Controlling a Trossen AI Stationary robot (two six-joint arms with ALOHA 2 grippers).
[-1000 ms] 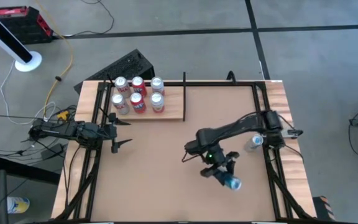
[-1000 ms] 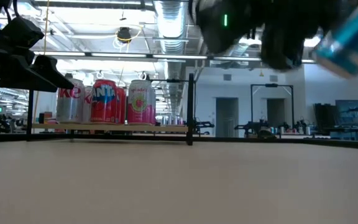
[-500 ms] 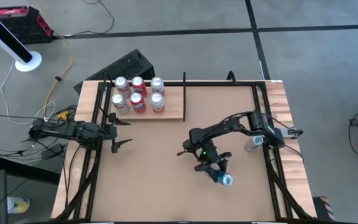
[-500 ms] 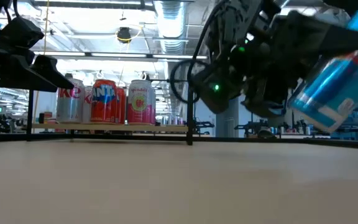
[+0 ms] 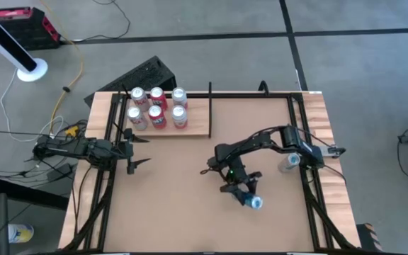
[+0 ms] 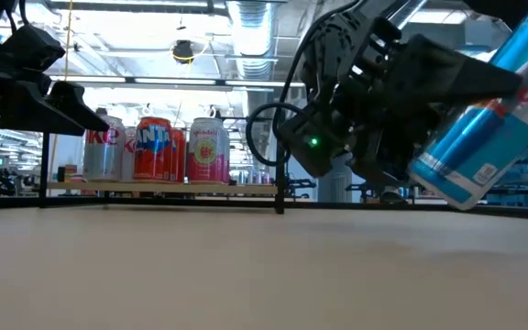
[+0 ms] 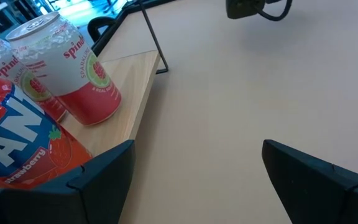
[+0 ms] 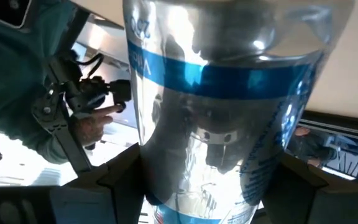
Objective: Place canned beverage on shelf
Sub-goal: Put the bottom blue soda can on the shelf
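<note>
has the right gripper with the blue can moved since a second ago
Yes. In the high view the right gripper and its blue can have shifted left, away from the table's right rail.

The blue can [image 6: 484, 128] is glossy metal with a mirror-bright silver end. The shelf [image 5: 193, 117] is pale, grained wood. The tabletop [image 5: 183, 198] is matt brown board.

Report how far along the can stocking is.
Done: six cans stand on the shelf. In hand: the right hand holds a blue can tilted above the table, far from the shelf. Left: carry it over and set it upright there. Another can waits at the table's right edge. The left hand waits open beside the shelf.
</note>
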